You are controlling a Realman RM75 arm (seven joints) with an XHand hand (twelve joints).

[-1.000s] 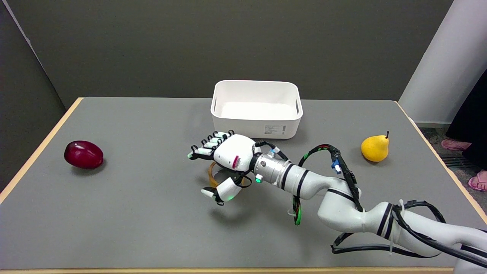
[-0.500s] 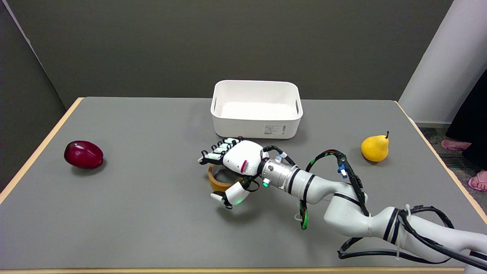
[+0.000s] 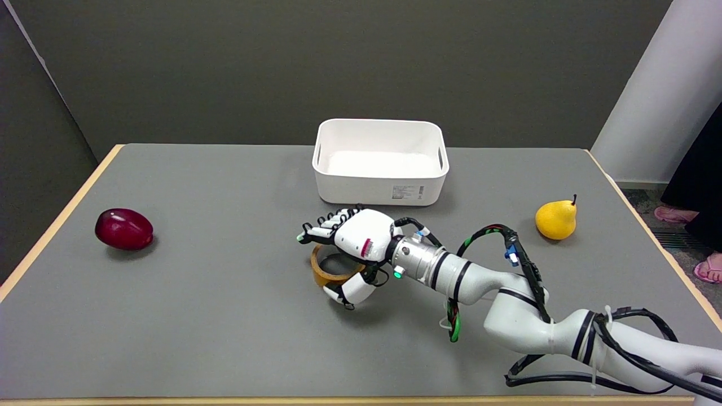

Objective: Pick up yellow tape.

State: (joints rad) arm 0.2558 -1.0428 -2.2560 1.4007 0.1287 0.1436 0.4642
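Since a second ago the right hand [image 3: 361,248] has slid toward the right and sunk lower over the tape [image 3: 334,272], and its thumb has drawn in toward the ring's near side. The roll, a yellow-brown ring, lies flat on the grey counter [image 3: 214,316], in front of the white bin [image 3: 381,160] and well apart from it.

The fingers [image 3: 321,228] stretch out over the ring's far edge while the thumb curls low at its near edge, so the hand straddles the roll from above. That posture suits a pinch across the ring's wall or its whole width. The hand is partly open and cupped around the roll; whether any finger actually touches it I cannot tell, and nothing shows the roll lifted, so I judge it not yet gripped.

The palm hides the ring's right part. A flat ring offers only a low wall to press on, so the closing likely needs to come right down at counter level, or the roll may skid away.

A red fruit [image 3: 124,228] lies far left and a pear [image 3: 556,219] far right, both clear of the reach.
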